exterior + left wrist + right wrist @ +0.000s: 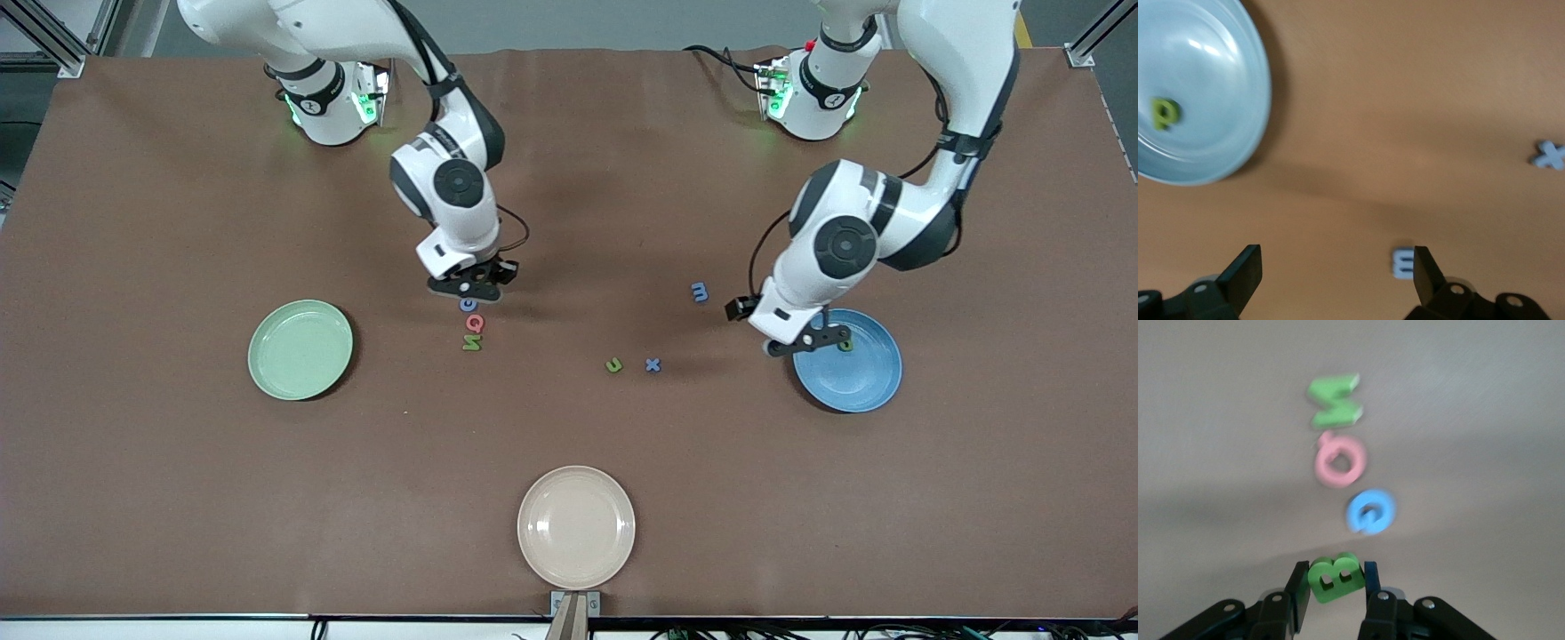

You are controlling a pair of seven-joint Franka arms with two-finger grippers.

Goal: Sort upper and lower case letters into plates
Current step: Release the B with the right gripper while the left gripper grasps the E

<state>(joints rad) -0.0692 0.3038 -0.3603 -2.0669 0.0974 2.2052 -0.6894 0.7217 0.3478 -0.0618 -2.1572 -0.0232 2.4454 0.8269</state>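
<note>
My right gripper (471,289) is shut on a green B (1333,578), low over the table by a row of letters: blue G (468,305), pink Q (475,324), green N (471,344). The right wrist view shows the G (1369,511), Q (1340,460) and N (1335,401). My left gripper (805,340) is open and empty over the rim of the blue plate (862,382), which holds a green p (845,344). A blue m (700,292), blue x (653,364) and green u (613,364) lie mid-table. The pale green plate (300,348) holds nothing.
A cream-beige plate (576,526) sits near the table edge closest to the front camera. The left wrist view shows my open left gripper (1336,270), the m (1402,263) beside one finger, the x (1548,155), and the blue plate (1211,80) with the p (1165,113).
</note>
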